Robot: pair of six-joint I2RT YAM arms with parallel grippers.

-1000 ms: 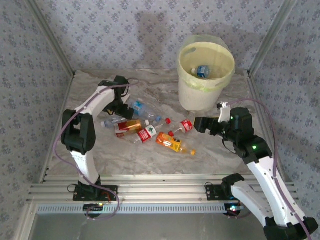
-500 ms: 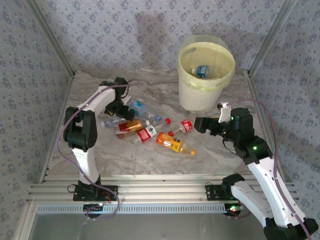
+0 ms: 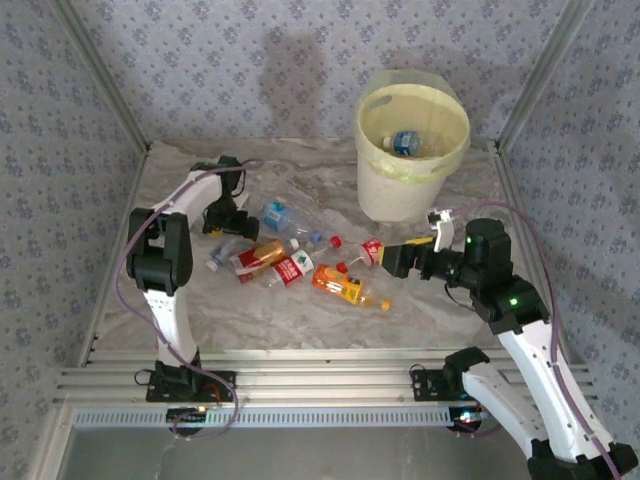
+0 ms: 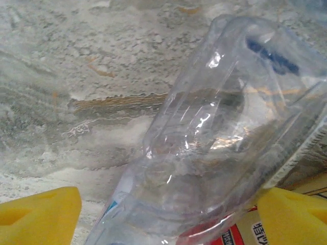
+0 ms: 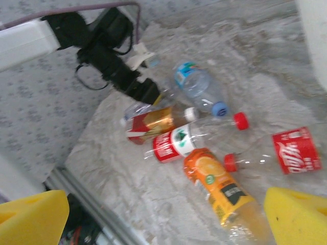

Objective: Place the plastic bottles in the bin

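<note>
step: grab the clear bottle at the left end of the pile. Looks early in the task: most plastic bottles lie on the table, and one bottle is already in the bin.
left gripper: released, one yellow finger on each side of the clear bottle. One finger is apart from it w/ table showing between, the other just beside its wall. Not grasping.
right gripper: released wide, nothing between the fingers. It hovers near the red-label bottle.
how-to, left: centre on the bottle body before clenching. The thin wall will prob. buckle & slip, so close across the widest part. Lift straight up so the bottles below aren't dragged.
how-to, right: come down across the red-label bottle's short axis. The orange bottle lies just beside it, so keep the fingers off that.
bin: back of the table, just right of centre, close behind the pile. Rim is tall, so carry high & let go over the opening.
writing: the red label has white script, Coca-Cola-like, but too blurred to confirm. The orange bottle has a fruit graphic, text too small. The red/white-label bottle has a green mark, unreadable. The label under the clear bottle has dark characters, cut off.
</note>
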